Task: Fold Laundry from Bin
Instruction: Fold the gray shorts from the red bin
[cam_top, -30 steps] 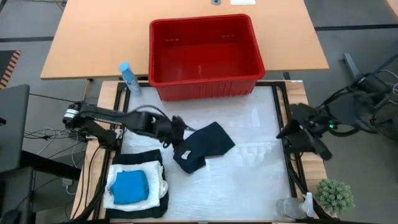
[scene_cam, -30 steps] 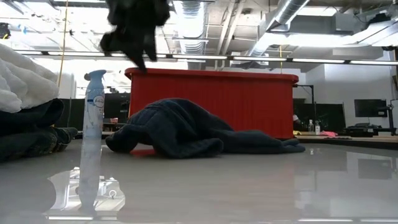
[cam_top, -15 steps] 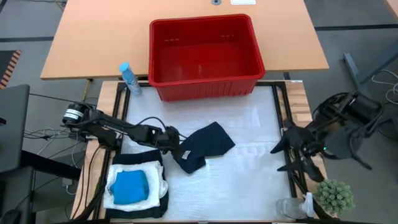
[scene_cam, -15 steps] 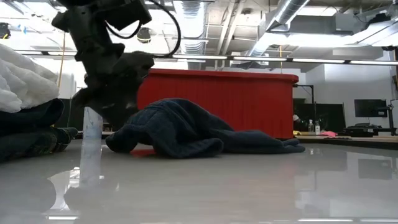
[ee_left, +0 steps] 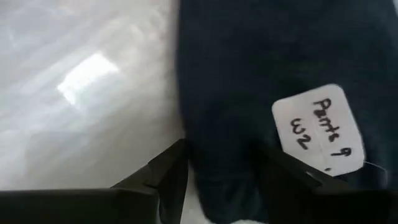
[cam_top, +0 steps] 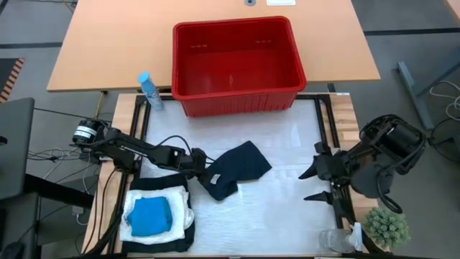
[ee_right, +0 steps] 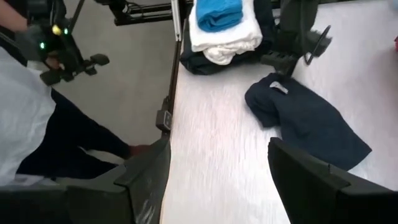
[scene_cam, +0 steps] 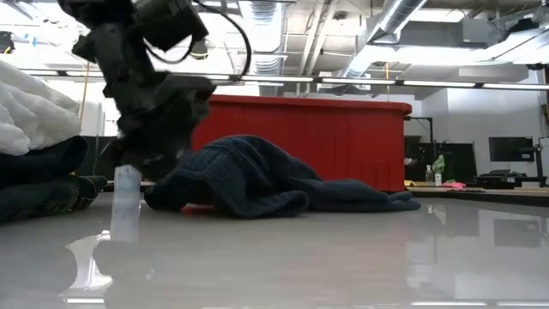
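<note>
White bench (cam_top: 287, 208) holds an empty red bin (cam_top: 237, 101) and a folded stack (cam_top: 158, 216). 1 dark garment (cam_top: 237, 169) lies unfolded; left pincer (cam_top: 205, 164) straddles its edge, unclenched, right pincer (cam_top: 313, 183) released.

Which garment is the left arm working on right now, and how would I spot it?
Start at the red bin at the table's far edge and come straight toward the near edge to mid-table. There a loose, crumpled dark navy garment lies alone, with the left gripper at its edge, jaws either side of the cloth. Unlike the stacked pile with white and bright blue on top, it is unfolded and carries a white handwritten tag.
</note>
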Motion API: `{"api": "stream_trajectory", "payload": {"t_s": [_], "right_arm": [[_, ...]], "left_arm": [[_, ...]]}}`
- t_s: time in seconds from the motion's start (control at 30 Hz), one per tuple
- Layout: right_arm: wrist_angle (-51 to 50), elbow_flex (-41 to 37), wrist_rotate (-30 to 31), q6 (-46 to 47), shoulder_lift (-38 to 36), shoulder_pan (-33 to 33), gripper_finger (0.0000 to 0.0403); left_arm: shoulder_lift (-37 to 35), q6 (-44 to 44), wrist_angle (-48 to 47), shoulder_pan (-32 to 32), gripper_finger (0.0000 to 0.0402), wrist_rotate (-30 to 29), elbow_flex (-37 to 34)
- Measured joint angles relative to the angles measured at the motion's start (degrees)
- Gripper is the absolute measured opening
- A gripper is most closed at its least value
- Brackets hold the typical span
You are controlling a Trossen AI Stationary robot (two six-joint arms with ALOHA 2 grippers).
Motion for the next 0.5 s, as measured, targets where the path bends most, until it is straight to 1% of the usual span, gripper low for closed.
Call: {"api": "stream_trajectory", "payload": {"t_s": [0.2, 0.3, 0.37, 0.43, 0.5], "right_arm": [[2.1, 0.0, 0.0, 0.2, 0.0, -1.4, 0.0291], [2.2, 0.0, 0.8, -1.1, 0.0, -1.5, 0.0291], [2.0, 0.0, 3.6, -3.2, 0.0, -1.9, 0.0291], [0.3, 0.0, 8.6, -4.0, 0.2, -2.1, 0.0291], [-0.7, -0.2, 14.9, -3.3, 0.5, -3.5, 0.0291]], "left_arm": [[4.8, 0.9, 2.8, 0.0, 0.0140, 4.3, -0.1], [5.6, 0.9, 5.0, 0.2, 0.0109, 6.4, 0.0], [5.3, 0.9, 5.0, 0.6, 0.0070, 8.1, 0.3], [4.3, 0.9, 5.2, 0.8, 0.0024, 10.6, 1.2], [2.6, 1.1, 5.1, 0.9, 0.0011, 11.8, 2.7]]}}
